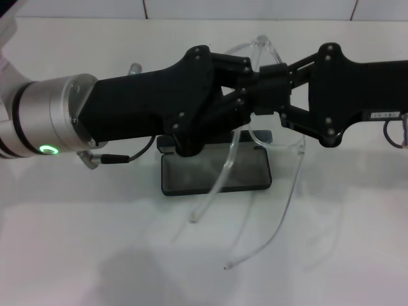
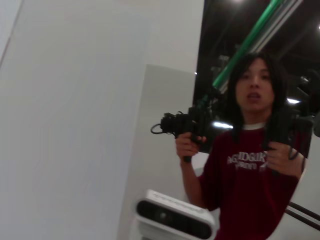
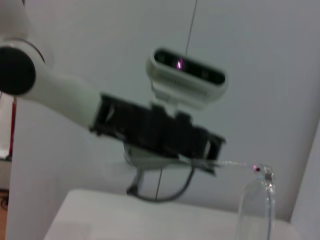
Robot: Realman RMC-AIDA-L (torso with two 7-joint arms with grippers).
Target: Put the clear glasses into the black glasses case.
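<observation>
The clear glasses point(image 1: 262, 46) hang in the air over the middle of the table, their thin temple arms trailing down toward me. My left gripper point(image 1: 245, 86) comes in from the left and my right gripper point(image 1: 273, 86) from the right. They meet at the front of the glasses, and the right looks shut on it, the left on a temple arm. Below them the black glasses case point(image 1: 191, 175) lies open on the white table, partly hidden by the left gripper. The right wrist view shows the left gripper point(image 3: 212, 150) holding the glasses point(image 3: 256, 210) by a temple arm.
A thin black cable with a silver plug point(image 1: 95, 159) hangs from my left wrist just left of the case. The white table point(image 1: 76, 255) stretches out in front. In the left wrist view a person point(image 2: 250, 165) stands holding two black hand controllers.
</observation>
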